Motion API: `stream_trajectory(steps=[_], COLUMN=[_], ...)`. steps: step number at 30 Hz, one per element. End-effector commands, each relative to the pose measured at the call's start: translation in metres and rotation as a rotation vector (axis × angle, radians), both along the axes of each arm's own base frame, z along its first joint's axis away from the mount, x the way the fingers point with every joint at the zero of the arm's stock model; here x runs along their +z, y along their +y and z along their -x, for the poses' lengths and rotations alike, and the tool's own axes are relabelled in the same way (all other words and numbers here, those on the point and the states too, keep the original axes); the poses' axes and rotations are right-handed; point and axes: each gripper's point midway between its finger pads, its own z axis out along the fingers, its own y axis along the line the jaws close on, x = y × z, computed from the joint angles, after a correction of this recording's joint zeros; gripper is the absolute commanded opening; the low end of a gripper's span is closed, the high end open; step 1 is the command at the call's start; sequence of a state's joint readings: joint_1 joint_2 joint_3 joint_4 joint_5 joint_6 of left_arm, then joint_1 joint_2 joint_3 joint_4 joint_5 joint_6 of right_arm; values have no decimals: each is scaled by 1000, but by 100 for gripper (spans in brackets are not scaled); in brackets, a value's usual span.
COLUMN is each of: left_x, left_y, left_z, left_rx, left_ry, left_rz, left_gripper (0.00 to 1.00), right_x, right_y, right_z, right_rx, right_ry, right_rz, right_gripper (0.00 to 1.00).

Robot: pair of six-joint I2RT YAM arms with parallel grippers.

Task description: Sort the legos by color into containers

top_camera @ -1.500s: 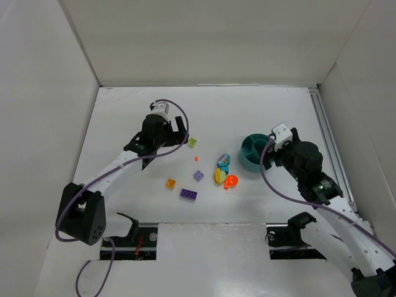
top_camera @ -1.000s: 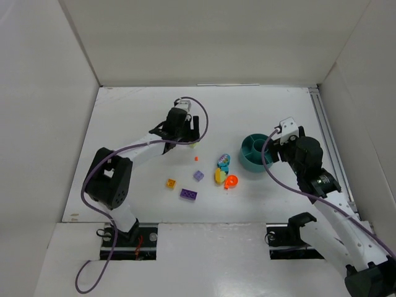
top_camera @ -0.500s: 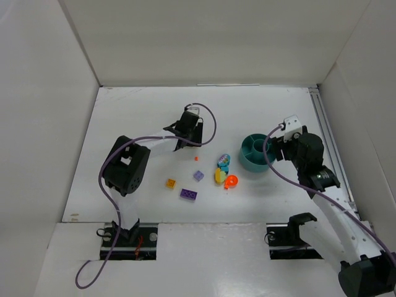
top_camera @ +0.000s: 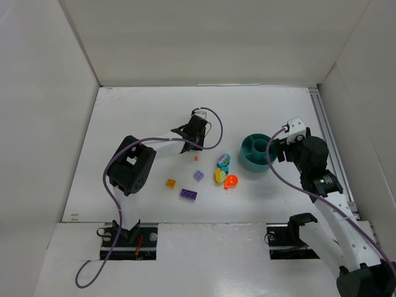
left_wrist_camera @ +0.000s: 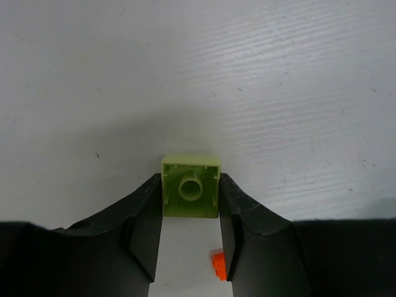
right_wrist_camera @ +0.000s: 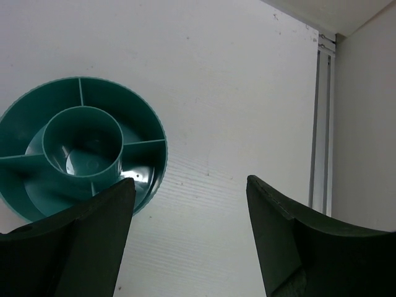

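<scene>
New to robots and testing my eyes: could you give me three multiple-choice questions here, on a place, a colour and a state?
1. From the purple brick, the teal bowl stands: A) to its left B) to its right C) on top of it
2. The gripped brick in the left tool is: A) red B) light green C) purple
3. The right tool is: A) open, empty B) shut on a brick C) shut on the bowl

1 B, as the top view shows.
2 B, the left wrist view shows it clamped.
3 A, its fingers stand apart with nothing between them.
</scene>
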State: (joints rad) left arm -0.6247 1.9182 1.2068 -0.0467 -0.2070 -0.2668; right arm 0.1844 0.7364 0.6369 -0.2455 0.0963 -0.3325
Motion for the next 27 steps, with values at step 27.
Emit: stream_trajectory(steps=[27], left_x=[176], left_y=[-204], left_z=[61], left_rx=[-555], left_ry=[-267], left_rz=[403], left_gripper=[20], right_x=[-1], right_y=[-19], right_z=[17], right_rx=[-103], right_ry=[-7], right_rz=[-67], right_gripper=[79])
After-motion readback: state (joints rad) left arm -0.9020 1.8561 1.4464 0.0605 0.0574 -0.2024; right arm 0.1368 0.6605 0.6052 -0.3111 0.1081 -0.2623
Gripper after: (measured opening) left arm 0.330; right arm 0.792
